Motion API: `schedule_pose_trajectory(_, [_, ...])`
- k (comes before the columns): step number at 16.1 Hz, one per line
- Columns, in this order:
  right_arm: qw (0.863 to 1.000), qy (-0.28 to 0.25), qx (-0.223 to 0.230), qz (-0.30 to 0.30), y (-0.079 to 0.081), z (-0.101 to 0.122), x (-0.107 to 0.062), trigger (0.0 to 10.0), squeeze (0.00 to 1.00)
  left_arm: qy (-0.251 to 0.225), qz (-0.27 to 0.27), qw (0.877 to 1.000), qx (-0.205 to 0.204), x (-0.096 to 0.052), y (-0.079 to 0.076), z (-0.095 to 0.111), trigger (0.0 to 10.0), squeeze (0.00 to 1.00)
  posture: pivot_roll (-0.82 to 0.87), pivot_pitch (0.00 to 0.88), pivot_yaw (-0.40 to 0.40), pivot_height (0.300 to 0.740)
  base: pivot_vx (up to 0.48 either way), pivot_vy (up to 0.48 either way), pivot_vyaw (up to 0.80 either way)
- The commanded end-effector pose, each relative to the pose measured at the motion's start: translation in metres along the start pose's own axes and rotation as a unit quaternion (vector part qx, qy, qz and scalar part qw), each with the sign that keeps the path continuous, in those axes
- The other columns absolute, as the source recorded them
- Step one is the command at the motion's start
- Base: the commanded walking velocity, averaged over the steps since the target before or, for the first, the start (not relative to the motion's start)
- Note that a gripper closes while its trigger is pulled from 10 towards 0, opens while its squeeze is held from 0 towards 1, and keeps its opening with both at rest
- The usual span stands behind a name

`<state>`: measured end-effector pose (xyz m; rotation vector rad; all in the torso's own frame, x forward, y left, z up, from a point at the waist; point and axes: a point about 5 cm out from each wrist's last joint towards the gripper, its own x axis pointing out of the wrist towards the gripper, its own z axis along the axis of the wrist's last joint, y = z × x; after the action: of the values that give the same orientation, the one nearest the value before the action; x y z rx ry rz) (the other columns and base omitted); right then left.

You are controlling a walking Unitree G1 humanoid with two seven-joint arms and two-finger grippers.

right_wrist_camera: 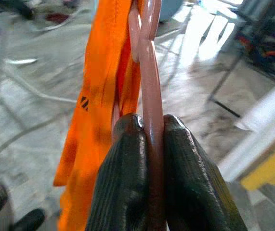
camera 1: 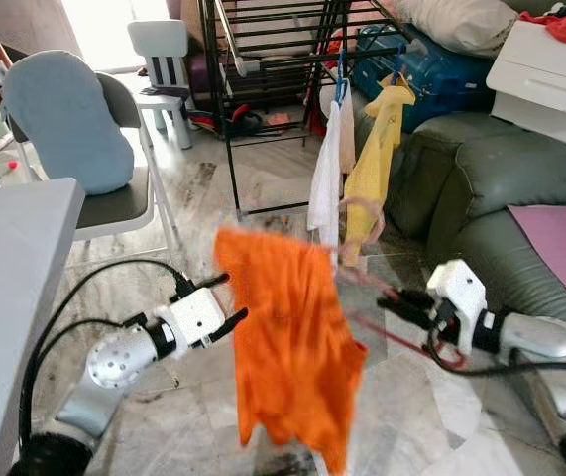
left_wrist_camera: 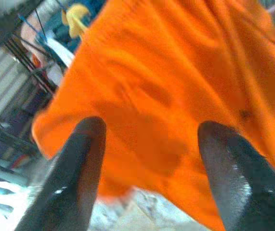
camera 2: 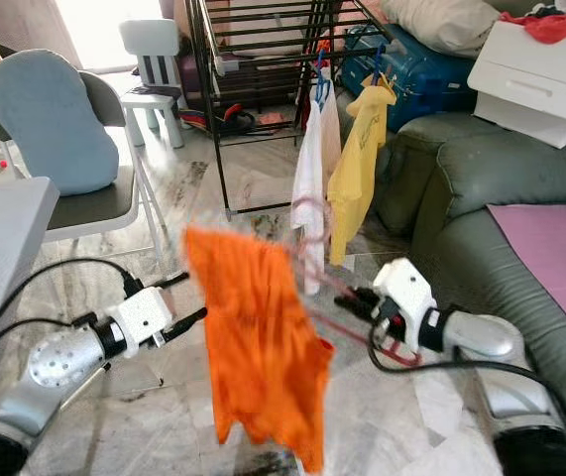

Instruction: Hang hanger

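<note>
An orange shirt [camera 1: 287, 337] hangs on a pink hanger [right_wrist_camera: 151, 96] in mid-air between my two arms. My right gripper [camera 1: 390, 299] is shut on the hanger, its fingers [right_wrist_camera: 127, 163] pinching the pink bar. The hanger's hook [camera 1: 362, 213] curls up in front of the hung clothes. My left gripper [camera 1: 231, 300] is open just beside the shirt's left edge, and the orange cloth [left_wrist_camera: 176, 96] spreads beyond its fingertips [left_wrist_camera: 86, 144]. Behind stands the black drying rack [camera 1: 263, 59], with a white garment [camera 1: 327, 178] and a yellow shirt [camera 1: 374, 169] hanging from its front rail.
A green sofa [camera 1: 491, 188] with a pink cloth [camera 1: 560, 243] lies on the right. A grey chair with a blue cushion [camera 1: 69, 119] and a grey table [camera 1: 5, 297] stand on the left. A white drawer unit [camera 1: 550, 79] and a blue suitcase [camera 1: 431, 74] are behind.
</note>
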<state>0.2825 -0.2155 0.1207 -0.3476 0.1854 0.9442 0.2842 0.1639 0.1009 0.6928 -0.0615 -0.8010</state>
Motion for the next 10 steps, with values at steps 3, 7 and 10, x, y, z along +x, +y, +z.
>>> schedule_pose_trajectory(3, [0.998, 0.004, -0.030, 0.062, 0.006, 0.006, -0.006, 10.0, 0.00, 0.004, -0.007, 1.000, 0.027, -0.001, 0.006, -0.003, 10.0, 1.00, -0.15, 0.000, 0.045, 0.740, 0.000, 0.000, 0.00])
schedule_pose_trajectory(7, [0.993, 0.022, -0.076, 0.086, 0.008, 0.006, -0.004, 10.0, 0.00, 0.002, -0.018, 0.999, 0.044, -0.001, 0.010, -0.003, 10.0, 1.00, -0.14, 0.000, 0.053, 0.740, 0.000, 0.000, 0.00])
schedule_pose_trajectory(10, [0.989, 0.008, -0.126, 0.079, 0.006, 0.016, 0.006, 10.0, 0.00, -0.001, -0.044, 0.998, 0.048, 0.001, 0.008, -0.003, 10.0, 1.00, -0.14, 0.000, 0.058, 0.740, 0.000, 0.000, 0.00])
